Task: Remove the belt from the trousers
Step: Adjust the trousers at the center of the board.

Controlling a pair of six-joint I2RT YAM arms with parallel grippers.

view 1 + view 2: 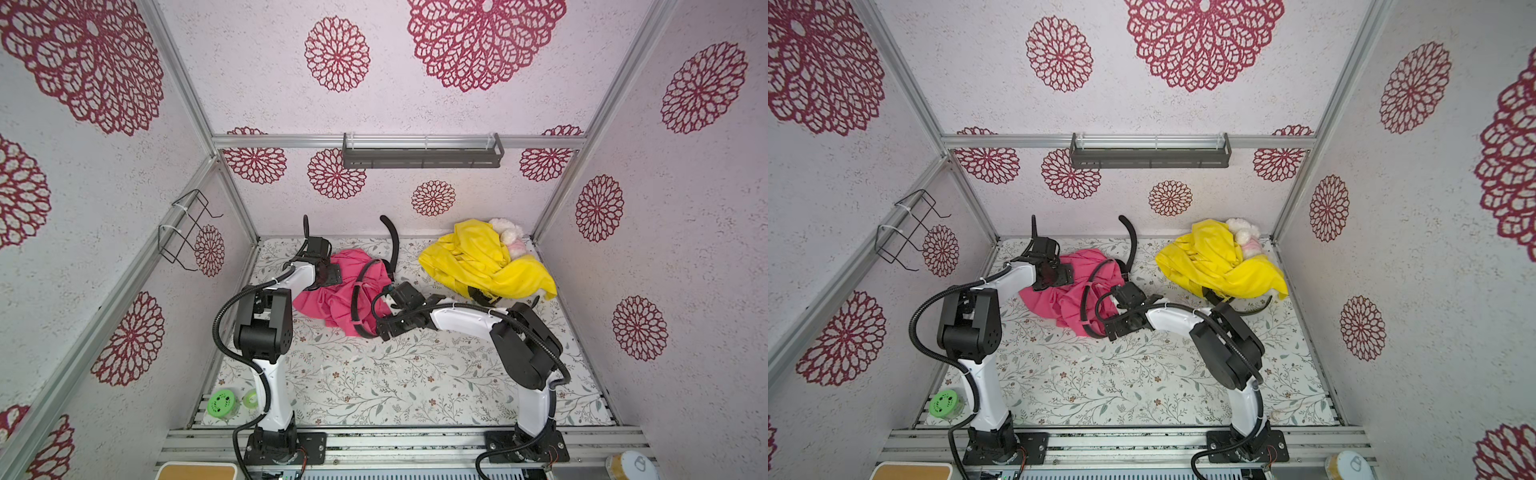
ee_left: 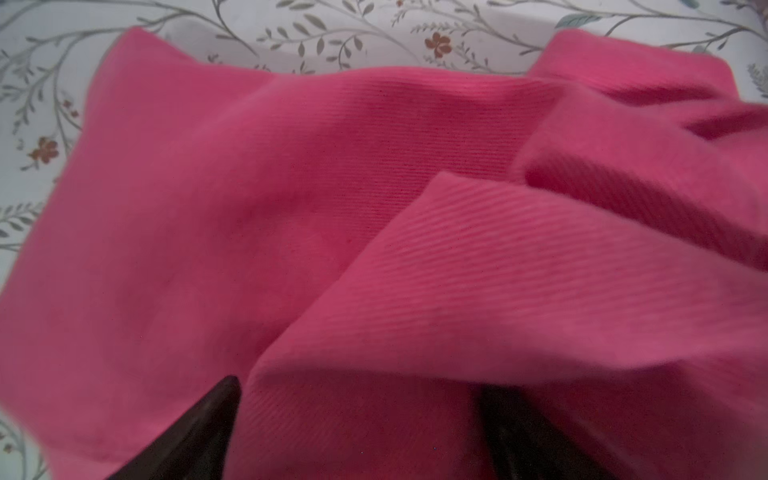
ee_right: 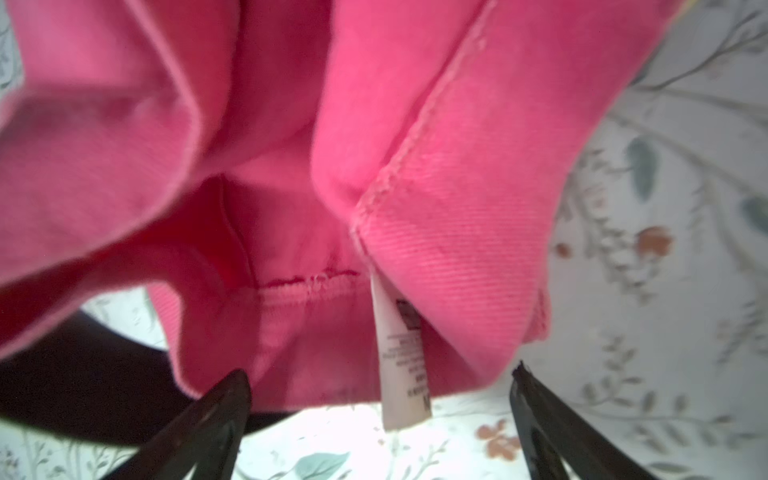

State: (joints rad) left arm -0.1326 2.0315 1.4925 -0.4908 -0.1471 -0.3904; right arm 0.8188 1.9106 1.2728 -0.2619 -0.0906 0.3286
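Spread wide, the left pincer (image 2: 360, 384) straddled a raised fold of the pink trousers (image 1: 332, 291) and pinched nothing. The right pincer (image 3: 381, 370) was spread too, its fingers either side of a hem edge and a white care label (image 3: 401, 353).

What looked like the belt (image 1: 353, 303) — a black band curving down the right side of the pink heap, crossed by two pink loops — lay near the centre of both top views, just left of the right wrist. It would likely handle as a light, flexible strap, firmer than the cloth, and prone to drag the soft trousers along as it slid through the loops. The best hold was probably a bare stretch or free end of the band, with the other pincer pinning the waistband near a loop — no buckle could be made out.

The trousers sat crumpled at mid-frame on the floral counter (image 1: 374, 382), with a yellow garment (image 1: 486, 266) well apart toward the upper right.
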